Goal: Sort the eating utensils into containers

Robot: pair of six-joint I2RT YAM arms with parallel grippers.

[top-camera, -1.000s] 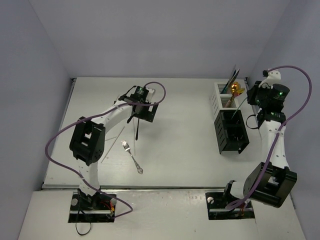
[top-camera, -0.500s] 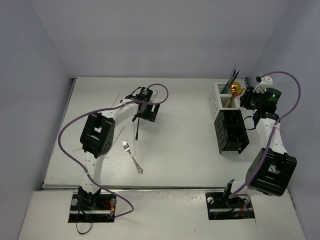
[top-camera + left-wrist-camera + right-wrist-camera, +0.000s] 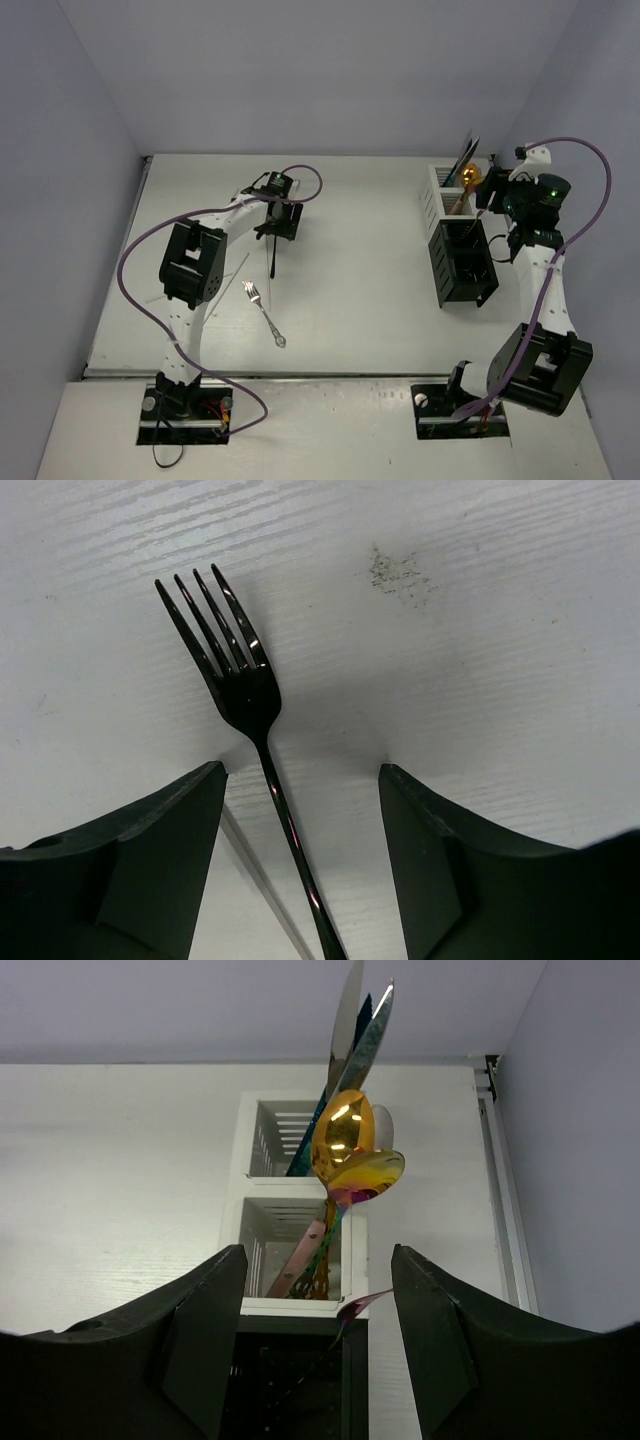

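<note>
The left gripper (image 3: pixel 300 780) hangs low over the white wood-grain table (image 3: pixel 480 600) with its two black fingers (image 3: pixel 150 865) spread wide and nothing held. Between them, touching neither, runs the thin handle of a slim glossy black metal fork (image 3: pixel 243 685). It lies flat with its four tines pointing out ahead of the fingertips. Just beside that handle, toward the left finger, a thin pale stick (image 3: pixel 262 880) lies slanting on the table. Farther out, back toward this arm's base, a slender silver metal fork (image 3: pixel 263 313) lies flat, well apart from the gripper. The right gripper (image 3: pixel 315 1260) is raised above the table, its fingers likewise parted and empty. Straight ahead of it stands a small white slatted plastic box (image 3: pixel 262 1140) with two compartments. From the nearer compartment a shiny gold spoon (image 3: pixel 342 1132) stands upright, bowl up. An iridescent gold-pink spoon bowl (image 3: pixel 368 1169) sits just below it and touches it. Behind these, a long blue-teal knife blade (image 3: pixel 372 1035) and a silvery blade lean up and away, seemingly from the farther compartment. Directly beneath the right gripper's fingertips, a longer black slatted box (image 3: pixel 290 1380) stands end to end with the white one. Its inside is too dark to make out.
</note>
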